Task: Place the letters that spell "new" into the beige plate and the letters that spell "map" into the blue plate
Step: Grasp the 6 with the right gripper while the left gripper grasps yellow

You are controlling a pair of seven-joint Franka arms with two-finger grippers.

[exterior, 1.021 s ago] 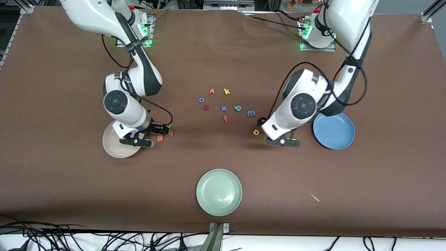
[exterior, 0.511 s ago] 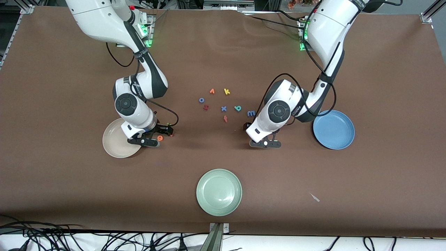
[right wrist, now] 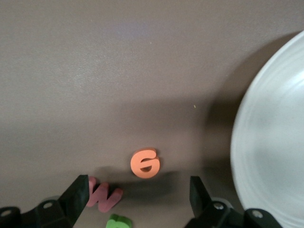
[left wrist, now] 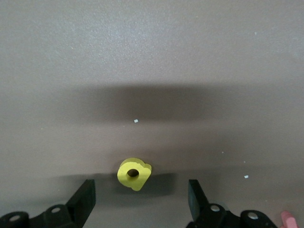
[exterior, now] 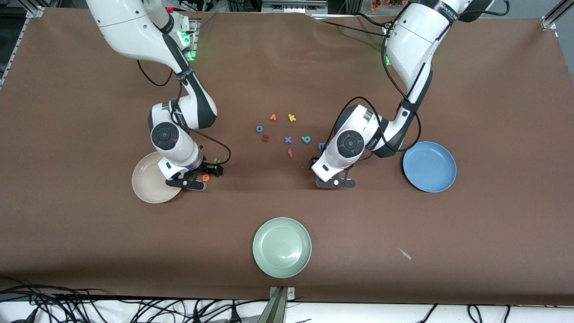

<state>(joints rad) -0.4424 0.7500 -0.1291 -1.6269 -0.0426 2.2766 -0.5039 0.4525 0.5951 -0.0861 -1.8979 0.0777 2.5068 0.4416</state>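
Observation:
My left gripper is open and low over the table, and the yellow p lies flat just ahead of its gap, untouched. In the front view that gripper hides the p. The light blue m peeks out beside the hand, with the teal a close by. The blue plate sits toward the left arm's end. My right gripper is open by the beige plate. The orange e lies ahead of its gap, the pinkish w against one finger, the green n beside it.
Mid-table lie the orange v, yellow k, blue o, blue x, red f and one more red letter. A pale green plate sits nearest the front camera.
The left hand slid toward mid-table and now covers the p in the front view. The right hand shifted toward the e and hides the w there.

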